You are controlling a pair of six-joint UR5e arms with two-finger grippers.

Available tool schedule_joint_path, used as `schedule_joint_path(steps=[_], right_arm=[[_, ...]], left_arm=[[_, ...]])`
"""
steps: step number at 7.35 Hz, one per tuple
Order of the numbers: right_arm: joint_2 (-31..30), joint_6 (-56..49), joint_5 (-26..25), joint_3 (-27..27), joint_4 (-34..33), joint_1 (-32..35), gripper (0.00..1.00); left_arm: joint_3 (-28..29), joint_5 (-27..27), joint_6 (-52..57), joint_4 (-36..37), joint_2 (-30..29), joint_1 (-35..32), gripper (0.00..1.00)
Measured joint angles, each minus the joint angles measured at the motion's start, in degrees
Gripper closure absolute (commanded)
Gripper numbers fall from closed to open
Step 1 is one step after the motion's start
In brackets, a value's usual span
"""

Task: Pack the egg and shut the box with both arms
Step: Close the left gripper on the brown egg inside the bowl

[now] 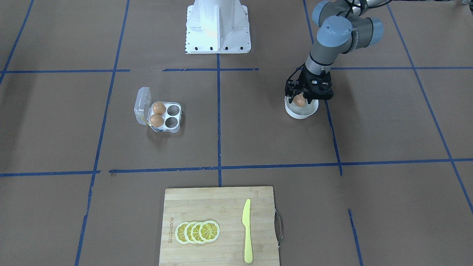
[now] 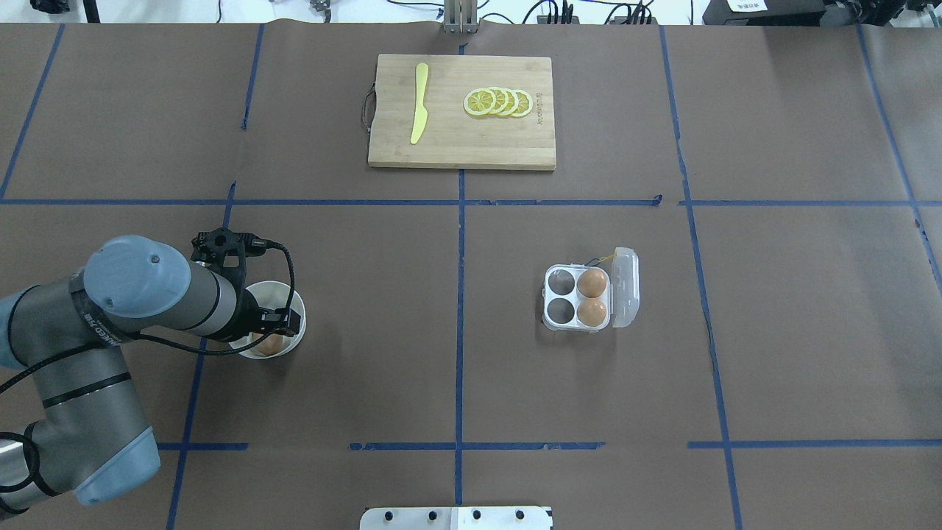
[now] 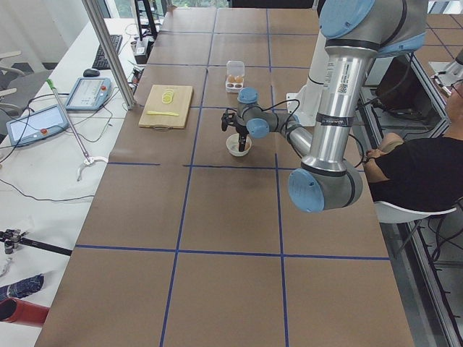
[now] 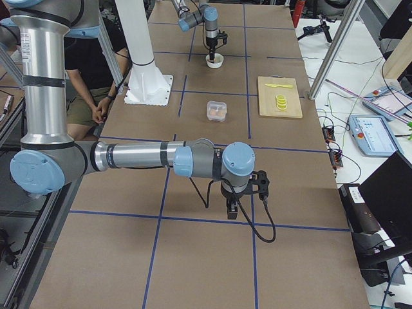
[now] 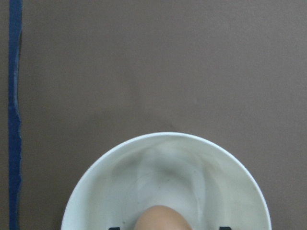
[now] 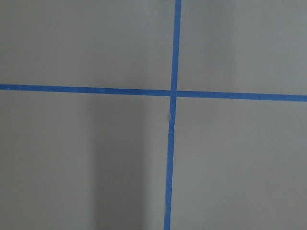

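two eggs (image 1: 159,108) (image 1: 156,120) in one box (image 1: 142,104), third egg (image 1: 300,101) in one bowl (image 1: 301,115) between parted left fingers (image 1: 309,97); right fingers (image 4: 230,210): state unclear

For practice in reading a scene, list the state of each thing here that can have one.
box, lid open, two eggs in, two cells empty
egg, in the bowl, not gripped
bowl, upright, holds that egg
left gripper, open around the egg
right gripper, above the table, open or shut unclear

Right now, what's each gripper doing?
Left gripper: astride the egg in the bowl; not gripping it yet.
Right gripper: above the table; open or shut cannot be told.
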Motion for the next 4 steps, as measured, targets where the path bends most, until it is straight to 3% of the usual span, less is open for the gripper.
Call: schedule_joint_path(steps=[2, 3, 4], right_arm=[[-0.02, 0.0, 0.09, -0.08, 0.0, 0.0, 0.0], [-0.02, 0.0, 0.1, -0.1, 0.0, 0.0, 0.0], [-0.01, 0.0, 0.1, -0.1, 0.0, 0.0, 0.0]], left_arm=[[0.31, 0.0, -0.02, -0.04, -0.03, 0.16, 0.82], [0.16, -0.02, -0.01, 0.01, 0.0, 0.12, 1.0], [-0.21, -0.03, -0.12, 0.07, 0.13, -0.04, 1.0]])
